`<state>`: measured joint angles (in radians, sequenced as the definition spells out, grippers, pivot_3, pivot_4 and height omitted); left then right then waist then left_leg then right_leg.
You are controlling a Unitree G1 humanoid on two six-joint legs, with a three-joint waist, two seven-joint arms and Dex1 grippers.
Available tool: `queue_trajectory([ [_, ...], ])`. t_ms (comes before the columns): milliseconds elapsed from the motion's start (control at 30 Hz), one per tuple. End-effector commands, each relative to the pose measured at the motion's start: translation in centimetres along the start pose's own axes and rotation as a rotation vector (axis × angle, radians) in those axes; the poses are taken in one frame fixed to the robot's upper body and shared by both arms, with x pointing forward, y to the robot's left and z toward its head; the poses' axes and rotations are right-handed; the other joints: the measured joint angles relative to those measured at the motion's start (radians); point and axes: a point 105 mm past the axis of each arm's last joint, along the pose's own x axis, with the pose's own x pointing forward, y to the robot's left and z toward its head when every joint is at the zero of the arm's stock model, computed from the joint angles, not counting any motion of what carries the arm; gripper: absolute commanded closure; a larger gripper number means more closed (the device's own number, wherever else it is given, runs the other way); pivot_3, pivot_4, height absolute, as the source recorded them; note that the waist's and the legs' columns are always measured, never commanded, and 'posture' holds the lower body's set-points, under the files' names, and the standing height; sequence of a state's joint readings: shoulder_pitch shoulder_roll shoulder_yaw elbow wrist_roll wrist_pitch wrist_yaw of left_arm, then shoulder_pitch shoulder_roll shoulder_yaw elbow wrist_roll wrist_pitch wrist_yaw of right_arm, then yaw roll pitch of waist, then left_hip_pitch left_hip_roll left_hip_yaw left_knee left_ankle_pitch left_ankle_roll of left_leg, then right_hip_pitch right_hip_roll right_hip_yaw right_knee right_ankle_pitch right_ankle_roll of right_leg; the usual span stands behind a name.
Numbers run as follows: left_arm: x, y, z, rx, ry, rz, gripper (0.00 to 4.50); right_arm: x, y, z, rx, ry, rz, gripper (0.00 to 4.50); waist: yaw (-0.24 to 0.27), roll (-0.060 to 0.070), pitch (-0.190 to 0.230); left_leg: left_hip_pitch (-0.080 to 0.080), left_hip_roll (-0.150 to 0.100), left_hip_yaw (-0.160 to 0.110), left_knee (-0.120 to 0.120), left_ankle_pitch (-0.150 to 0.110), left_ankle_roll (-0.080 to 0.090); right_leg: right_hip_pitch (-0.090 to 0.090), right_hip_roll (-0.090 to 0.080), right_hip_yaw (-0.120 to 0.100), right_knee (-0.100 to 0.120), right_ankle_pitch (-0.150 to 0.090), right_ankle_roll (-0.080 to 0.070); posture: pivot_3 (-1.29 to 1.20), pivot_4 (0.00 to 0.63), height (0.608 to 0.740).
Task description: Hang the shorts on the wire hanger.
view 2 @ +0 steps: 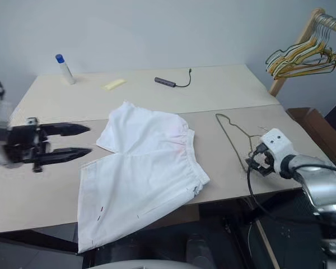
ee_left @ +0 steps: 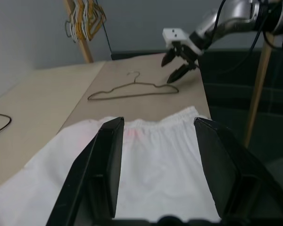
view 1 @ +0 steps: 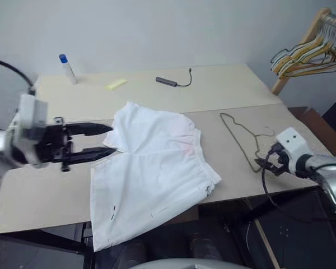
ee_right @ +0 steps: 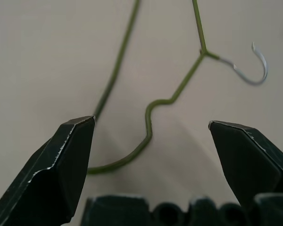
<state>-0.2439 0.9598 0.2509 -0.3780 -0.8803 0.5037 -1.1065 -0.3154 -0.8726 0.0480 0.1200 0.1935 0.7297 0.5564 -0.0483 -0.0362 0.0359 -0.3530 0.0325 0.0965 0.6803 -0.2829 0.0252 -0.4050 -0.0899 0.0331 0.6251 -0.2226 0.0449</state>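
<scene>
The right gripper (view 2: pixel 256 164) hangs wide open and empty over the near end of the wire hanger (view 2: pixel 235 136), at four o'clock on the beige table (view 2: pixel 224 89). The left gripper (view 1: pixel 98 141), part open, holds nothing at nine o'clock beside the shorts (view 1: pixel 151 168), whose leg overhangs the front edge.

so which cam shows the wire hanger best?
Left wrist view: the wire hanger shows whole, flat on the table. Right wrist view gives a close-up of one end and the hook; the eye views show it thin and foreshortened by the right claw.
</scene>
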Motion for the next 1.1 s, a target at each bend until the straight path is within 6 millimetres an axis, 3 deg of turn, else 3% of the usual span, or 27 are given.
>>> queue_trajectory([
  [33,1.3,0.2,0.3,0.025,-0.009,0.009,1.92,0.7,-1.0,-0.3,0.049,0.069,-0.036,0.03,-0.001,0.0,0.0,0.0,0.0,0.0,0.0,0.0,0.0,0.0,0.0,0.0,0.0,0.0,0.0,-0.05,0.0,0.74],
  [133,2.0,0.1,0.0,0.028,-0.02,-0.002,1.92,1.9,-0.9,-0.6,0.059,0.133,-0.044,0.61,-0.012,0.0,0.0,-0.001,0.0,0.0,0.0,0.0,0.0,-0.001,0.0,0.0,-0.002,0.0,0.0,-0.06,0.0,0.74],
  [333,2.9,0.4,-0.1,0.032,-0.042,0.015,1.92,2.5,-0.6,-0.8,0.168,0.186,-0.026,2.71,-0.023,0.0,0.0,-0.001,-0.001,-0.003,0.0,0.0,0.001,0.001,0.0,0.0,-0.003,0.0,0.001,-0.06,0.0,0.74],
  [500,3.2,0.5,-0.3,0.017,-0.052,0.021,1.92,1.8,-0.9,-0.3,0.148,0.162,-0.049,4.46,-0.021,0.0,0.0,-0.001,-0.001,-0.005,0.0,0.0,0.001,0.001,0.0,0.0,-0.003,0.001,0.002,-0.07,0.0,0.74],
  [567,3.5,0.7,-0.4,0.011,-0.052,0.026,1.92,1.5,-1.2,0.5,0.097,0.129,-0.077,4.48,-0.021,0.0,0.0,-0.001,-0.001,-0.005,0.0,0.0,0.001,0.001,0.0,0.0,-0.003,0.001,0.002,-0.08,0.0,0.74],
  [667,4.7,1.6,-0.4,-0.019,-0.073,0.068,1.92,0.6,-1.9,3.3,-0.108,0.0,-0.163,4.48,-0.023,0.0,0.0,-0.001,-0.001,-0.005,0.0,0.0,0.001,0.0,0.0,0.0,-0.003,0.001,0.002,-0.09,0.0,0.74],
  [767,6.1,2.9,-0.2,-0.053,-0.093,0.115,1.92,-0.8,-2.2,7.0,-0.459,-0.206,-0.303,4.48,-0.026,0.001,0.0,-0.001,-0.002,-0.006,0.0,0.0,0.001,0.0,-0.001,0.001,-0.003,0.001,0.003,-0.1,0.0,0.74],
  [900,7.4,5.1,-0.1,-0.127,-0.061,0.18,1.92,-2.6,-1.2,10.9,-0.92,-0.465,-0.437,4.48,-0.047,0.001,0.0,-0.001,-0.002,-0.006,0.0,0.0,0.0,0.0,0.0,0.001,-0.003,0.001,0.004,-0.11,0.0,0.74],
  [1000,7.8,6.2,0.0,-0.158,-0.022,0.173,1.92,-3.2,-0.9,11.8,-1.325,-0.528,-0.564,4.48,-0.065,0.001,0.0,-0.001,-0.002,-0.006,0.0,0.0,0.0,0.0,0.0,0.001,-0.003,0.001,0.004,-0.12,0.0,0.74],
  [1100,8.4,7.1,0.4,-0.179,-0.02,0.154,1.92,-3.8,-0.3,12.8,-1.502,-0.662,-0.624,4.48,-0.08,0.001,0.0,-0.002,-0.002,-0.006,0.0,0.0,0.0,-0.001,-0.001,0.003,-0.003,0.0,0.004,-0.13,0.0,0.74],
])
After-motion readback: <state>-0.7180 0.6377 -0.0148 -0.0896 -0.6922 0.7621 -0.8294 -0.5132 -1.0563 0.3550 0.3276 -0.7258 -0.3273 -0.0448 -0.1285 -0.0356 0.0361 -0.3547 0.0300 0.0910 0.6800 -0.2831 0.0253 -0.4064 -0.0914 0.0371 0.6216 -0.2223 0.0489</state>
